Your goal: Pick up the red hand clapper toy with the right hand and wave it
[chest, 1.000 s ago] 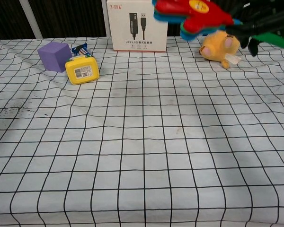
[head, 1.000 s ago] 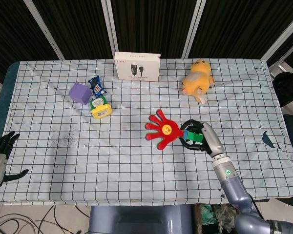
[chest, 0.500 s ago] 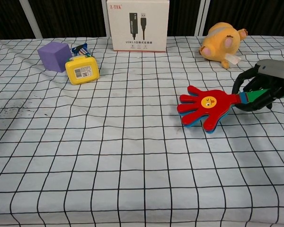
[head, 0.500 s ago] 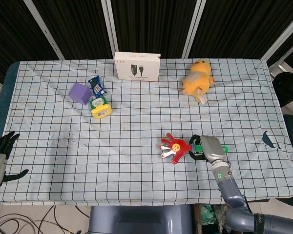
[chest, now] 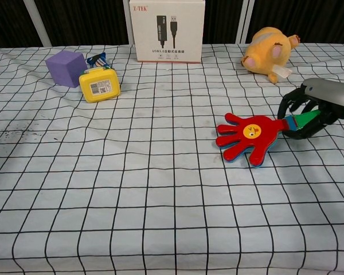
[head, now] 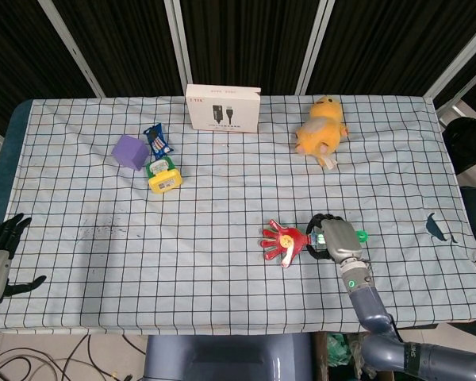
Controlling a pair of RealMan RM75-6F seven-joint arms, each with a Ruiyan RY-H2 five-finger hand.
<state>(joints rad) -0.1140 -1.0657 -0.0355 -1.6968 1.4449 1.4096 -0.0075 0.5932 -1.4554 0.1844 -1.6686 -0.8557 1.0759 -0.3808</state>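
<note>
The red hand clapper toy [head: 284,240] [chest: 249,136] lies flat on the checked cloth, right of centre near the front, with its palm pointing left. Its green handle [chest: 304,120] runs right into my right hand [head: 333,238] [chest: 315,109]. The dark fingers [chest: 290,103] arch over and curl around that handle, holding it low at the table. The handle's far end pokes out past the hand in the head view. My left hand [head: 0,254] hangs beside the table's front left edge, fingers spread, holding nothing.
A white Z-TEK box [head: 222,107] [chest: 166,30] stands at the back centre. A yellow plush [head: 321,129] [chest: 269,51] lies behind the right hand. At the back left are a purple cube [head: 130,151], a blue packet [head: 157,140] and a yellow toy [head: 164,178].
One second ago my right hand held the clapper raised above the table. It swung down to the cloth, and the clapper now lies there with the hand around its handle.
</note>
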